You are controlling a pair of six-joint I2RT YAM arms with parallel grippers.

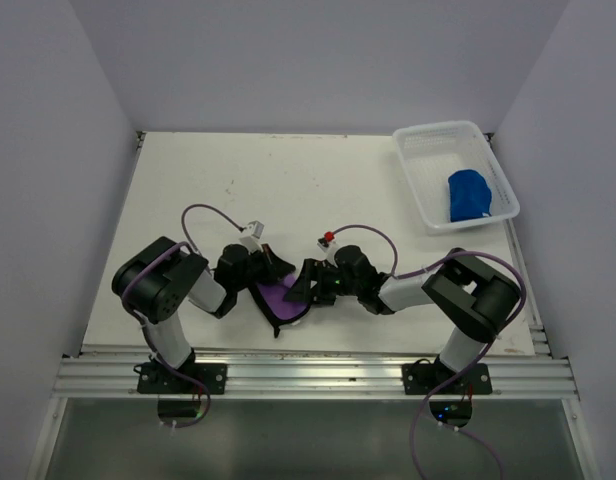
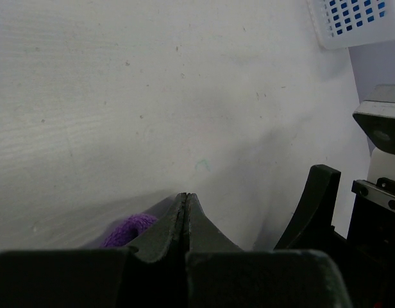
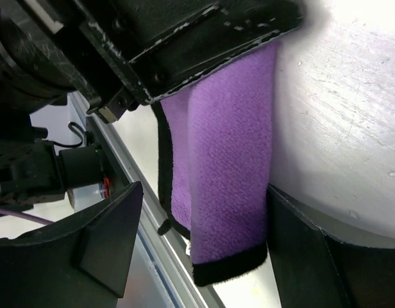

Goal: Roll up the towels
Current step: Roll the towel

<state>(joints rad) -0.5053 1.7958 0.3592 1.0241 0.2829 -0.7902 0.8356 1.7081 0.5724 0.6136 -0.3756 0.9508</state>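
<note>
- Purple towel: soft, light, floppy napped cloth. No shape is held on its own, so a roll is judged likely to spring loose unless pinned.
- Best taken at an edge or corner, pinched thin. The black trim is judged a firmer line to nip.
- Look: purple nap with a black border, gathered into a narrow band. A small white tag is seen.
- Location: near edge of the desk, between the two claws, close to the metal rail.
- Left claw: closed, fingers pressed together. A bit of purple is seen just beside it; whether cloth is nipped cannot be told.
- Right claw: open wide, fingers set either side of the purple band, nothing gripped.
- Blue towel: plain bright blue, bunched compact, lying inside the white mesh basket at the far right corner, well apart from both claws.
- Blue one is judged done; purple one is the step in hand.
</note>
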